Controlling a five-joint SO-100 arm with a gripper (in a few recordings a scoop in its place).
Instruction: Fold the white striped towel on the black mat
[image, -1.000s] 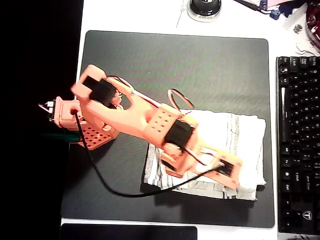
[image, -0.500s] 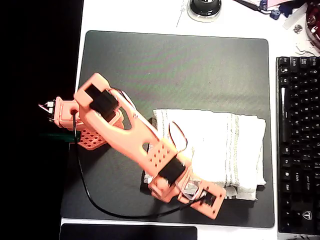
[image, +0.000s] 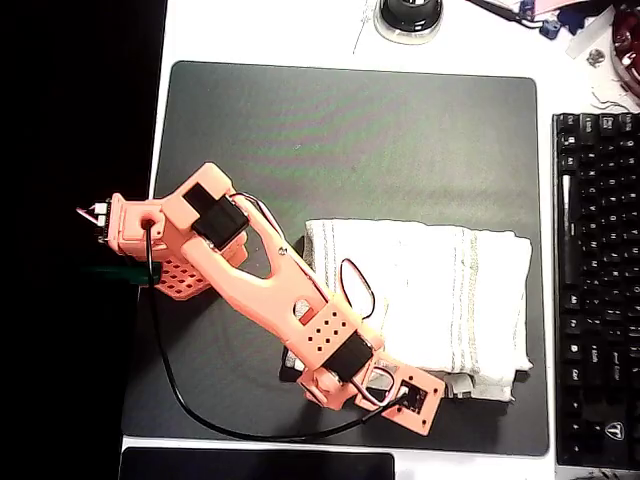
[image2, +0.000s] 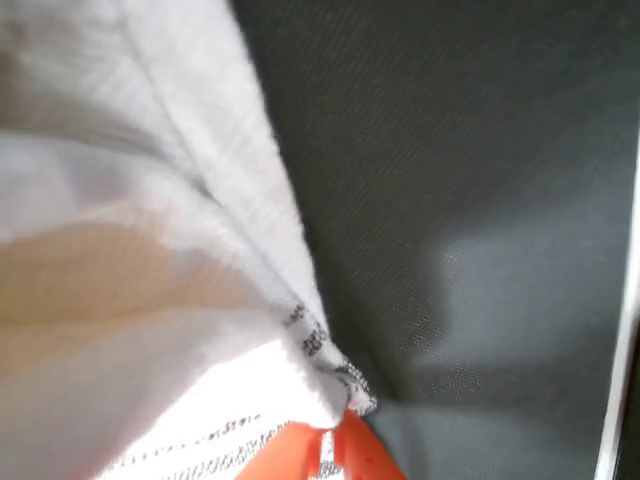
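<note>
Claw (image: 400, 385) low at the towel's lower-left corner, near the front edge of the black mat (image: 350, 130) in the overhead view. Orange arm (image: 265, 290) runs from its base at the mat's left edge diagonally down to that corner. In the wrist view an orange finger tip (image2: 335, 455) sits at the bottom edge with a striped corner of the cloth bunched right against it; looks pinched, but whether the claw is closed on it, cannot tell.

White striped towel (image: 430, 295) lies folded on the right half of the mat, towards its front right corner, long side running left-right. Thin grey stripe bands run near its right end. A lower layer pokes out under the bottom edge, crumpled. Wrist view: towel (image2: 130, 250) fills the left, lifted in folds, mat (image2: 460, 200) dark behind it on the right.

Black cable (image: 200, 410) loops from the arm base across the mat's front left area to the claw. Black keyboard (image: 595, 280) on the white worktop (image: 270, 30) just right of the mat. Round black object (image: 408, 15) at the worktop's back edge.
</note>
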